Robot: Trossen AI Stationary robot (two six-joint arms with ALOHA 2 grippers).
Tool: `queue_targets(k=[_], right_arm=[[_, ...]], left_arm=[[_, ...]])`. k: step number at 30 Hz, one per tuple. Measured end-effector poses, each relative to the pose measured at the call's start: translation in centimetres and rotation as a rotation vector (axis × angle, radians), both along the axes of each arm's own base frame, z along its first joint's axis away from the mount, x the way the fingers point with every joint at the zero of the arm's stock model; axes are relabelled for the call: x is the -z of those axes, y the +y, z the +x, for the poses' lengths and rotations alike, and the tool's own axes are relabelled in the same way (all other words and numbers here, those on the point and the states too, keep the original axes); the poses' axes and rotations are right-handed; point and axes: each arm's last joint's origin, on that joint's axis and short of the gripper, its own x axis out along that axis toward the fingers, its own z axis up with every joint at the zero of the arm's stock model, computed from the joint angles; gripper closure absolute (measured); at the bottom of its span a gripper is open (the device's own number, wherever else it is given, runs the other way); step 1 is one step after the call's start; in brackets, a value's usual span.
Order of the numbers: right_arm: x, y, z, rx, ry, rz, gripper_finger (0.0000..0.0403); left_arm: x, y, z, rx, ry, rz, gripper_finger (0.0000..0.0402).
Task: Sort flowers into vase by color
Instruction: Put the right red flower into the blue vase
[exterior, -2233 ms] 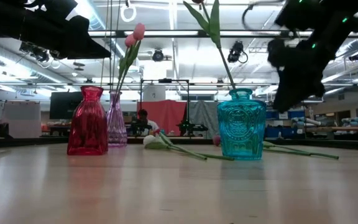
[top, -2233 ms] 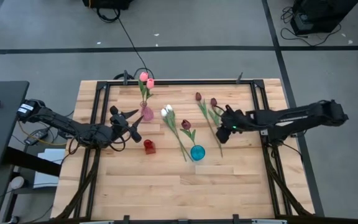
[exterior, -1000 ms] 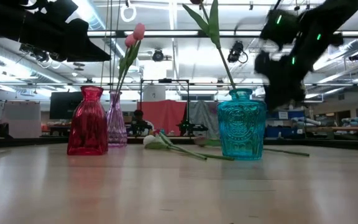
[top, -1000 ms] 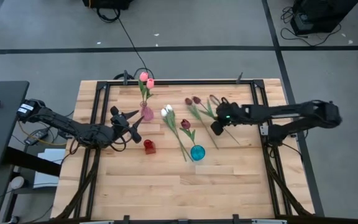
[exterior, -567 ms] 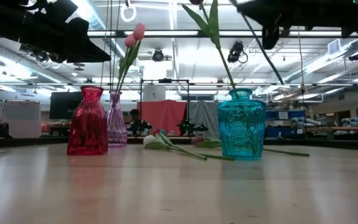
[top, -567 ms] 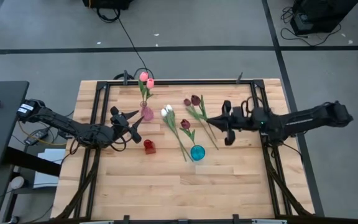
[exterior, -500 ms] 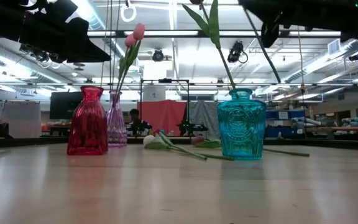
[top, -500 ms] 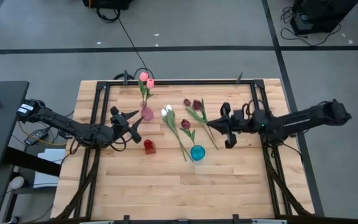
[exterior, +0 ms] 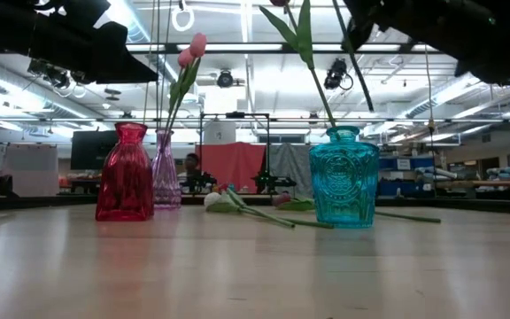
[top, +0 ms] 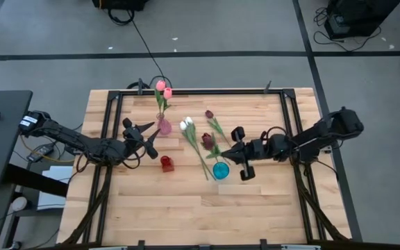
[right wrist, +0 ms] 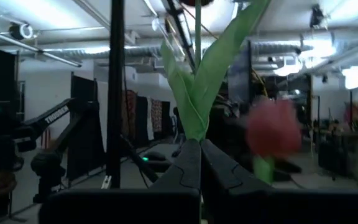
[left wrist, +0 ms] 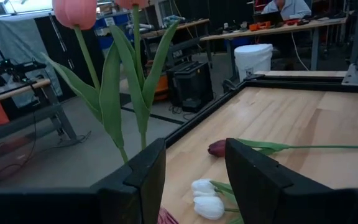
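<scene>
Maroon is the colour you carry: your right gripper [top: 233,147] is clamped on the stem of a maroon tulip [top: 207,139], held in the air just beside the teal vase [top: 220,169], which already holds one maroon flower. Bring the stem end over the vase mouth before lowering, keep the stem near upright, and release only once the stem is well inside the neck. Mind the leaves of the flower already there. Another maroon tulip [top: 209,114] and the white tulips [top: 186,125] lie on the table [top: 186,215]. Your left gripper [top: 143,138] waits with fingers apart near the pink vase [top: 164,126].
</scene>
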Motion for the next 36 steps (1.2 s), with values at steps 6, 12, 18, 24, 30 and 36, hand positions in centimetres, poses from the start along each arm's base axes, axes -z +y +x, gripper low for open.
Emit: queue_targets(k=[6, 12, 18, 24, 30, 36], right_arm=[[-0.2, 1.3, 1.8, -0.001, -0.018, -0.039, 0.0395], [-0.3, 1.4, 1.6, 0.037, -0.02, -0.028, 0.0396], [-1.4, 1.1, -0.4, 0.133, -0.049, -0.024, 0.0397], [-0.5, 0.1, -2.3, 0.477, 0.223, -0.002, 0.0398], [2.2, -1.9, -2.9, 0.698, 0.525, 0.104, 0.0395], [5.3, -4.6, -2.7, 0.736, 0.73, 0.255, 0.0394]], left_arm=[[0.1, 0.0, 0.0, -0.003, 0.012, 0.004, 0.0231], [0.2, 0.0, 0.0, 0.005, 0.013, -0.001, 0.0231], [0.2, 0.0, 0.0, 0.008, 0.006, -0.011, 0.0231], [0.2, 0.0, 0.0, 0.008, 0.008, -0.013, 0.0231], [0.2, 0.0, 0.0, 0.008, 0.004, -0.015, 0.0231], [0.2, 0.0, 0.0, 0.008, 0.001, -0.018, 0.0231]])
